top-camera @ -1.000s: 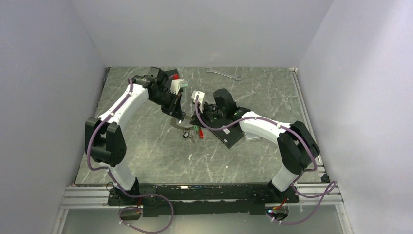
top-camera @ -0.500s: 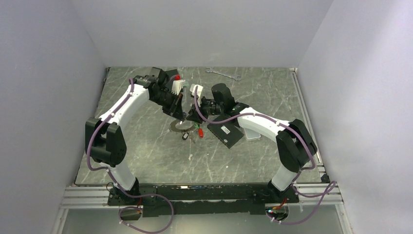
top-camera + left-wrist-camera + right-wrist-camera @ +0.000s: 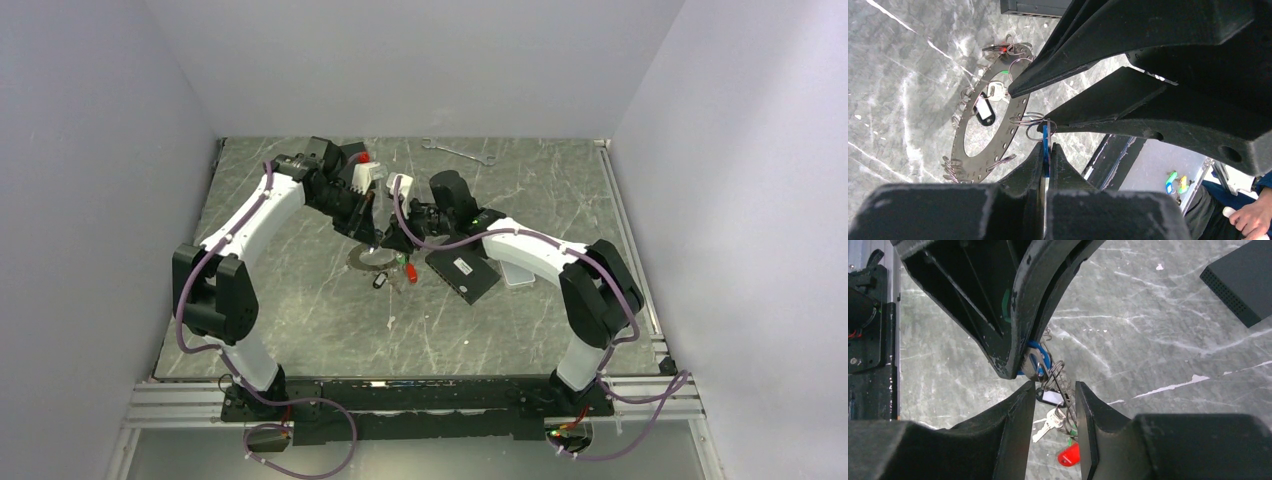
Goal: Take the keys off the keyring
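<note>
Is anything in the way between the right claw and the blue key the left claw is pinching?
Nothing visible. The right claw stands open right beside the blue key, straddling the small wire rings attached to it, with the left claw shut on the key.

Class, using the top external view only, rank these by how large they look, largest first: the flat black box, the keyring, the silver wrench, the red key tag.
1. flat black box
2. keyring and silver wrench: unsure, since the wrench is longer but far thinner
3. red key tag: smallest
</note>
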Action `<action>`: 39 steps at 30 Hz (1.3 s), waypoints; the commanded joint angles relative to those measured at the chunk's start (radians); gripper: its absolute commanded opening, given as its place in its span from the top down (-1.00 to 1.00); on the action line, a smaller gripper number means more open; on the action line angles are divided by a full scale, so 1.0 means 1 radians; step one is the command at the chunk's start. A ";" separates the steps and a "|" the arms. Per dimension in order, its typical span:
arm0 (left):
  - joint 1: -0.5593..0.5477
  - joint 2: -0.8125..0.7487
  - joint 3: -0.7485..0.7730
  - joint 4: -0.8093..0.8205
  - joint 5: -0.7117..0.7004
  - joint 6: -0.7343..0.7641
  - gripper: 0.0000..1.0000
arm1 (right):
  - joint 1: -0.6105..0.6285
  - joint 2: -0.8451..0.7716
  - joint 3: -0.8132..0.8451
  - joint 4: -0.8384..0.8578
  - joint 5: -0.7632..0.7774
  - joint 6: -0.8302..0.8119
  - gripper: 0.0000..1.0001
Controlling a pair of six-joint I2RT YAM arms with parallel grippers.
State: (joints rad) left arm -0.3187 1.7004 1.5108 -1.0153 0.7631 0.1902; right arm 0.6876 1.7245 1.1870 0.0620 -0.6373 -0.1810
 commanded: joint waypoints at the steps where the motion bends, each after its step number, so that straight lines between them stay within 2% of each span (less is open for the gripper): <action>1: -0.006 -0.053 0.016 0.007 0.043 0.010 1.00 | 0.001 -0.008 0.058 0.011 -0.023 0.009 0.24; 4: -0.006 -0.051 0.018 0.003 0.046 0.011 1.00 | 0.001 -0.007 0.059 0.012 -0.022 0.009 0.25; 6: -0.006 -0.053 0.017 0.003 0.045 0.011 1.00 | 0.001 -0.002 0.055 0.015 -0.021 0.007 0.32; 11: 0.000 -0.059 0.016 0.010 0.035 0.000 1.00 | 0.001 -0.003 0.045 0.016 -0.021 -0.003 0.93; 12: 0.006 -0.058 0.016 0.014 0.033 -0.005 1.00 | 0.001 -0.004 0.044 0.012 -0.026 -0.010 1.00; 24: 0.081 -0.037 0.009 0.078 -0.113 -0.092 1.00 | 0.001 -0.051 -0.017 0.036 0.002 -0.044 1.00; 28: 0.087 -0.031 0.011 0.075 -0.095 -0.084 1.00 | 0.001 -0.062 -0.033 0.043 0.005 -0.052 1.00; 33: 0.076 -0.039 0.009 0.055 -0.006 -0.050 1.00 | 0.001 -0.044 -0.014 0.024 -0.004 -0.049 1.00; 36: 0.049 -0.053 0.002 0.046 0.004 -0.027 1.00 | 0.001 -0.038 -0.005 0.018 -0.011 -0.042 0.64; 39: 0.019 -0.056 0.002 0.038 0.007 -0.009 1.00 | 0.001 -0.037 0.000 0.015 -0.016 -0.036 0.38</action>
State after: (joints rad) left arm -0.2729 1.6966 1.5093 -0.9844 0.7372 0.1375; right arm 0.6907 1.7081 1.1702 0.1001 -0.6331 -0.2169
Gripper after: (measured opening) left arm 0.045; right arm 0.254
